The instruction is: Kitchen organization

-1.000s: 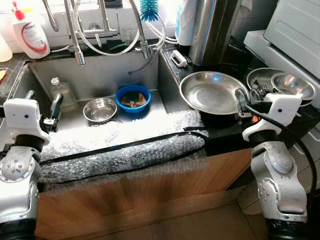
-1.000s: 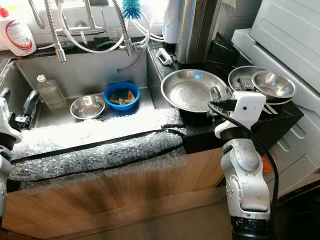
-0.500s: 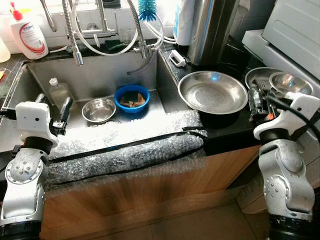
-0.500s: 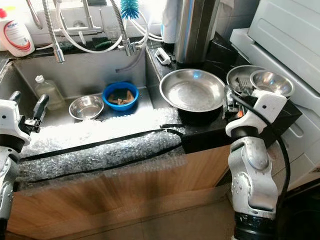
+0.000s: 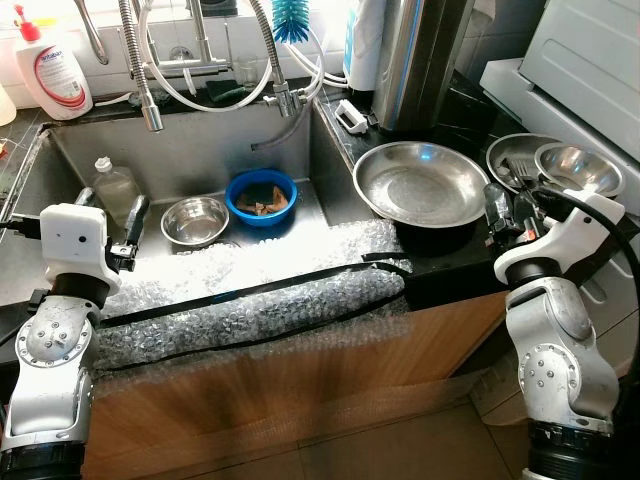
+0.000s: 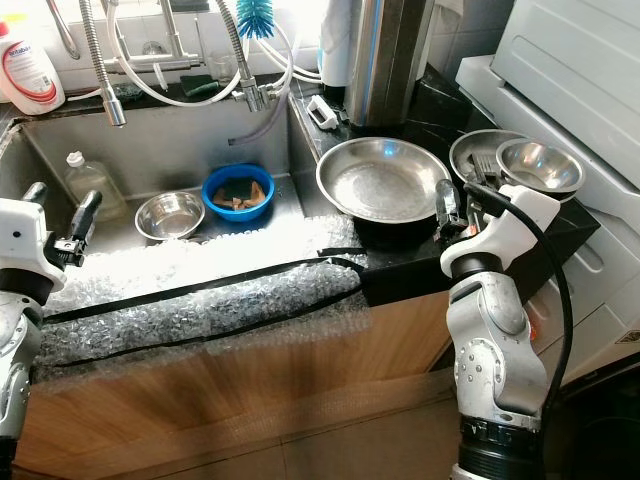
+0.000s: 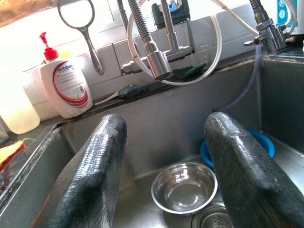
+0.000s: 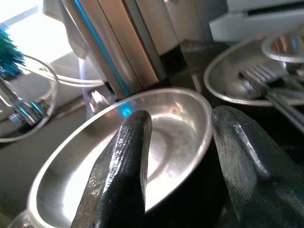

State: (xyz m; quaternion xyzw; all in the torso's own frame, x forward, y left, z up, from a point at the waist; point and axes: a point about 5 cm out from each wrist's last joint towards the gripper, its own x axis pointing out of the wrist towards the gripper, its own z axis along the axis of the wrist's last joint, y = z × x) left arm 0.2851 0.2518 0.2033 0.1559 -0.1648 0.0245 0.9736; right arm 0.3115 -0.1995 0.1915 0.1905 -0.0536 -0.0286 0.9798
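A large steel pan [image 5: 422, 185] sits on the black counter right of the sink. In the sink [image 5: 200, 150] lie a small steel bowl [image 5: 195, 218], a blue bowl [image 5: 262, 192] holding brown scraps, and a clear plastic bottle [image 5: 115, 185]. My left gripper [image 5: 110, 207] hangs open over the sink's front left, its fingers pointing level toward the sink's back wall. My right gripper [image 5: 507, 212] is open just right of the pan [image 8: 142, 156], level with its rim, holding nothing.
Bubble wrap [image 5: 250, 300] with a black strap covers the counter's front edge. A steel dish with forks [image 5: 515, 160] and a steel bowl [image 5: 580, 168] stand at the far right. Faucet hoses [image 5: 150, 70], a soap bottle [image 5: 55, 70] and a tall steel canister [image 5: 415, 60] line the back.
My right gripper has swung from the pan's rim out to its right side. The left gripper has shifted slightly right, over the sink. The camera has shifted a little.
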